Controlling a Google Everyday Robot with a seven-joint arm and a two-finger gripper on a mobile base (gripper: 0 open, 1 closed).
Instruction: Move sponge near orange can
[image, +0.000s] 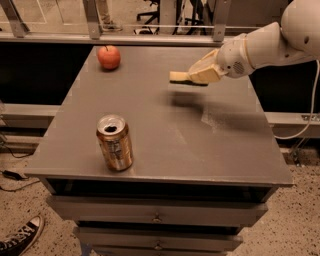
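Note:
The orange can (114, 142) stands upright near the front left of the grey table (200, 150), its silver top with the opening facing up. My gripper (192, 76) is shut on the pale yellow sponge (179, 77) and holds it in the air above the far middle of the table, its shadow on the surface below. The sponge's left end sticks out past the fingers. The sponge is well behind and to the right of the can.
A red apple (109, 57) sits at the far left corner of the table. My white arm (265, 47) reaches in from the upper right. Drawers are under the table front. A metal railing runs behind the table. A shoe (20, 240) is on the floor at lower left.

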